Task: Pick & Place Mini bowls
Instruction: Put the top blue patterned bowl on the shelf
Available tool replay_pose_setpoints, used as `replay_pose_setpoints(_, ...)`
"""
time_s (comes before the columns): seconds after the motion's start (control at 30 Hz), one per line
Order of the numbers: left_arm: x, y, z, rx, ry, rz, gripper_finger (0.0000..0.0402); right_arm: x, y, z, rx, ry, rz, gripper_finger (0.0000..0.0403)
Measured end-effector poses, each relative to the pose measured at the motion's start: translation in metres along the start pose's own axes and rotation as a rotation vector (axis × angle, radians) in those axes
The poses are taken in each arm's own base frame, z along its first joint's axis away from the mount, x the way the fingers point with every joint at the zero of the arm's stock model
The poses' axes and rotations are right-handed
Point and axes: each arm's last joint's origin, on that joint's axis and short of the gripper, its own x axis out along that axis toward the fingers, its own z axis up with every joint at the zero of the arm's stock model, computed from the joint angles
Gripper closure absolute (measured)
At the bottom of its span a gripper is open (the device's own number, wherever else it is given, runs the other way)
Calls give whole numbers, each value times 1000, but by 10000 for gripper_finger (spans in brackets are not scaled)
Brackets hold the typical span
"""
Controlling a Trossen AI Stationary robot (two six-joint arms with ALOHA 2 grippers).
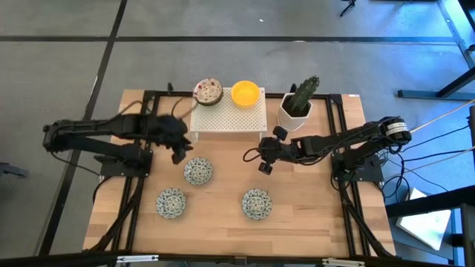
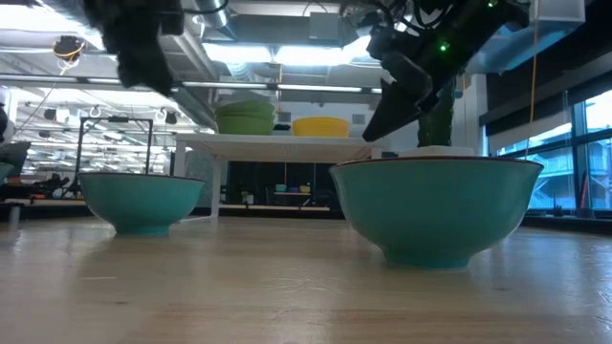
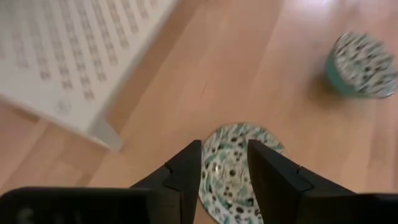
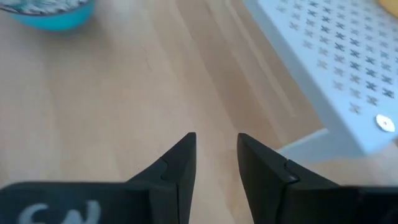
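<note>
Three green-patterned bowls sit on the bare table (image 1: 297, 222): one near the left gripper (image 1: 178, 154), at (image 1: 198, 171); one toward the front left (image 1: 171, 202); one toward the front right (image 1: 257, 204). On the rack (image 1: 228, 116) at the back stand a red-speckled bowl (image 1: 208, 92) and a yellow bowl (image 1: 246, 93), each possibly a stack; the count cannot be told.

Left gripper: hovering just beside the nearest bowl, on its rack side; in the wrist view the bowl (image 3: 233, 168) lies directly beyond and partly between the fingers (image 3: 186, 171); jaws apart, holding nothing. The bowl is round, so no long axis constrains the grasp; the rim is the likely hold, and the left arm is clearly the nearer one.

Right gripper (image 1: 266, 167): over bare wood between the rack and the front-right bowl, close to the rack's front right corner but well apart from the bowl; jaws apart with a narrow gap, empty.

Surface: light wood, flat. A potted cactus (image 1: 299, 102) stands just beside the rack's right end. Room: open hall with ceiling lights, seen across the table.
</note>
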Motion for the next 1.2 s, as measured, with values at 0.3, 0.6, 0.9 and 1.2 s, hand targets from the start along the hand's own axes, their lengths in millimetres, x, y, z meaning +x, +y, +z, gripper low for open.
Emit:
replay_pose_setpoints(0.3, 16, -29, -25, 213, 15, 43, 274, 0, 1, 3, -15, -17, 46, 285)
replay_pose_setpoints(0.6, 55, -96, -26, 561, -133, -188, 269, 0, 1, 3, -16, -11, 70, 285)
replay_pose_setpoints(0.9, 96, -120, -55, 732, -13, 34, 202, 0, 2, 2, -11, 0, 95, 285)
replay_pose_setpoints(1.2, 110, -115, -67, 630, 132, 84, 176, 0, 2, 2, -5, 3, 93, 285)
